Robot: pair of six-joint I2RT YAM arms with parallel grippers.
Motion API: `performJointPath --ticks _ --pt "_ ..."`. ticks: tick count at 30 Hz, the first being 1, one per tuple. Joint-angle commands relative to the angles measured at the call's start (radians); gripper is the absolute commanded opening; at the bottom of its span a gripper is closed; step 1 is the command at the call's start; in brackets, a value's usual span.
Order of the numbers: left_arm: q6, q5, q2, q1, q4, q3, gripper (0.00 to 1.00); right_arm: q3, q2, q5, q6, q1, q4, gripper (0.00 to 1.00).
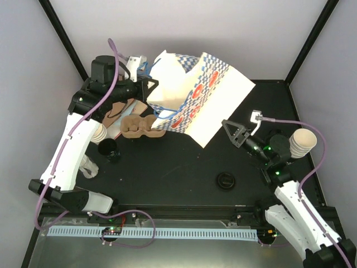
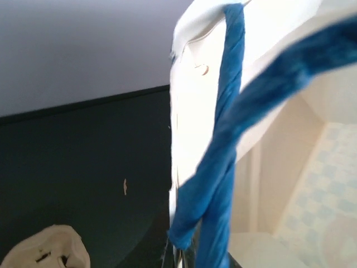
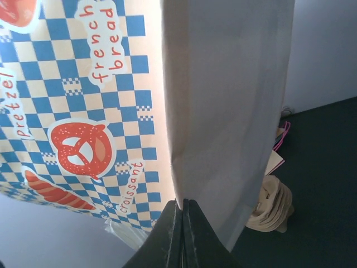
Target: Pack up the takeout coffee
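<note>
Takeout coffee (image 1: 226, 180) is spotted at 5 o'clock of table (image 1: 167, 173), second cup (image 1: 109, 149) at 9; judged light, crushable, best taken below lid. Left gripper (image 1: 145, 84) is clamped on bag handle (image 2: 223, 167), right gripper (image 3: 182, 204) closed at bag edge (image 3: 177, 167).

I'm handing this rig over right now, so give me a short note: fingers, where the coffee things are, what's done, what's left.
Left gripper: shut on the twisted blue handle of the blue-and-white checked paper bag.
Right gripper: shut, apparently pinching the bag's side edge.
Coffee: one black-lidded paper cup stands on the black table in front of the bag, another beside the left arm.
The brown pulp cup carrier lies by the bag's mouth with no lidded cup in it.
Done: both arms have hold of the bag.
Left: nothing is packed yet; both cups must go in.
</note>
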Motion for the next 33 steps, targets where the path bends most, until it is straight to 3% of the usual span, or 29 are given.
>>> performJointPath --ticks 1,5,15,22,27,29,33 --pt "-0.049 0.167 -0.032 0.091 0.097 -0.066 0.02 0.011 -0.058 -0.155 -0.042 -0.066 -0.07 0.01" --pt "-0.064 0.251 -0.024 0.147 0.136 -0.115 0.02 0.041 -0.081 -0.222 -0.104 -0.112 -0.192 0.01" --pt "-0.05 0.342 0.009 0.192 0.152 -0.158 0.02 0.055 -0.054 -0.436 -0.1 -0.246 -0.188 0.01" --pt "-0.064 0.35 0.017 0.207 0.169 -0.178 0.02 0.06 -0.034 -0.405 -0.147 -0.265 -0.245 0.02" --pt "-0.065 0.382 0.034 0.139 0.16 -0.195 0.01 0.041 0.009 -0.249 -0.24 -0.266 -0.394 0.29" --pt "-0.052 0.341 0.044 0.082 0.146 -0.203 0.02 0.029 0.024 -0.177 -0.257 -0.267 -0.441 0.45" --pt "-0.047 0.246 0.063 -0.01 0.121 -0.199 0.02 0.034 0.032 -0.077 -0.316 -0.266 -0.519 0.48"
